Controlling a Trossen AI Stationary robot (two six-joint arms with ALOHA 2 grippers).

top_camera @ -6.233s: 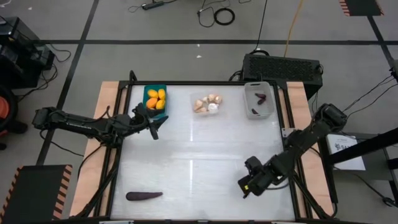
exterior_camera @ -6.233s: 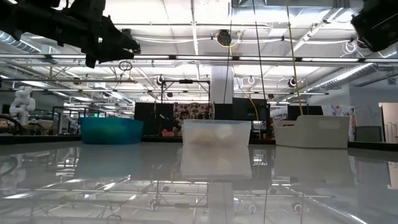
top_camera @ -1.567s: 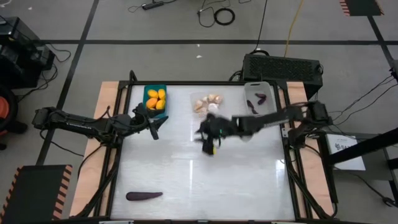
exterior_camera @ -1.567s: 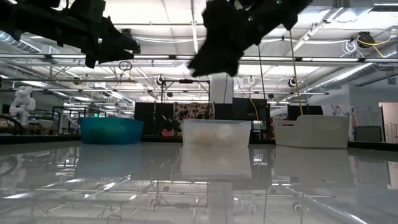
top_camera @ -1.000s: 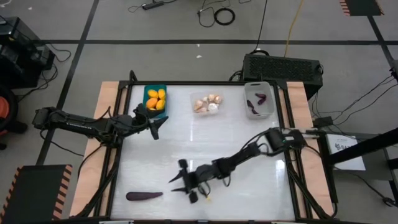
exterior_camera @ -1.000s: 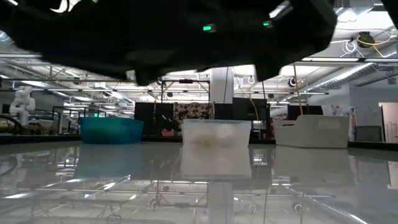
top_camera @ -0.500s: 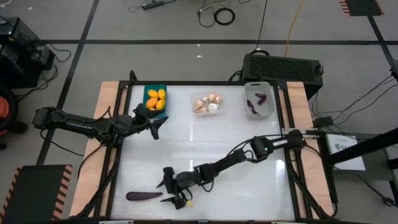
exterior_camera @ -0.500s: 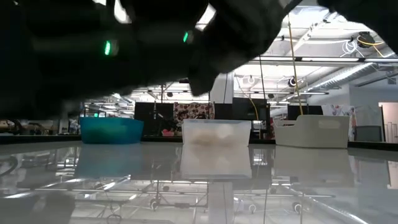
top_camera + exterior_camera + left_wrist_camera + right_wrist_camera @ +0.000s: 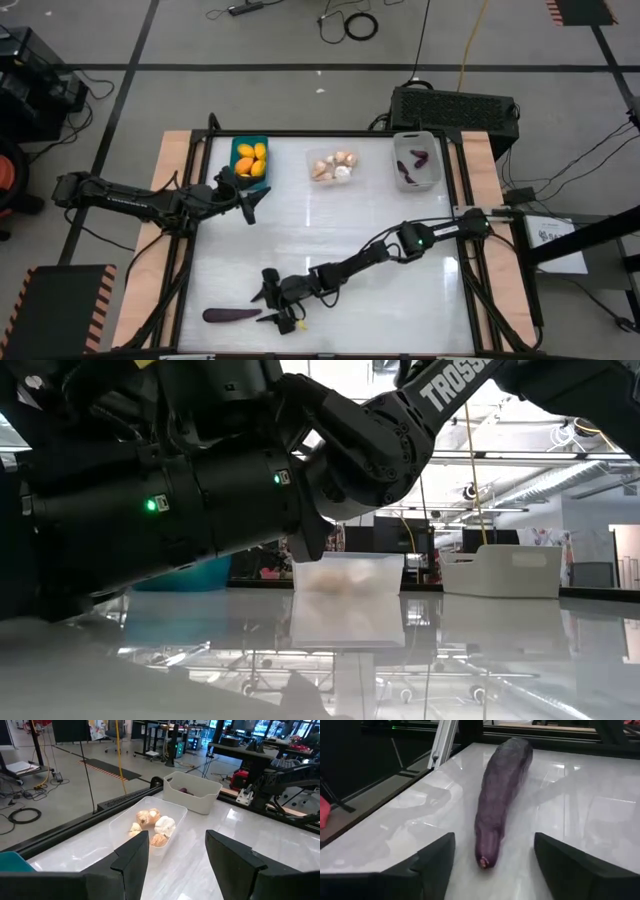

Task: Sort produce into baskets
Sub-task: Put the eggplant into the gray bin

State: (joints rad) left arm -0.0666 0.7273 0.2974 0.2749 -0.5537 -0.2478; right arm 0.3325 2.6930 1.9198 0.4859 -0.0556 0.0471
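Note:
A long dark purple eggplant (image 9: 231, 315) lies flat on the table near its near left corner. My right gripper (image 9: 266, 305) stands open just right of it and low over the table. In the right wrist view its fingers (image 9: 430, 865) flank the eggplant's near tip (image 9: 485, 860) without touching. My left gripper (image 9: 252, 203) hovers open and holds nothing, beside the teal basket (image 9: 236, 150) of yellow-orange ovals. A clear tray (image 9: 356, 170) holds garlic bulbs (image 9: 152, 825). The white-grey bin (image 9: 398, 160) holds purple pieces.
The three baskets stand in a row along the far edge. A black box (image 9: 455, 105) sits beyond the far right corner. The right arm (image 9: 200, 510) stretches low across the middle of the table. A black frame rail (image 9: 445, 745) runs just left of the eggplant.
My right gripper has travelled from the near right of the table toward the near left corner, sinking close to the tabletop and stopping at the long eggplant's right end. The eggplant has not moved.

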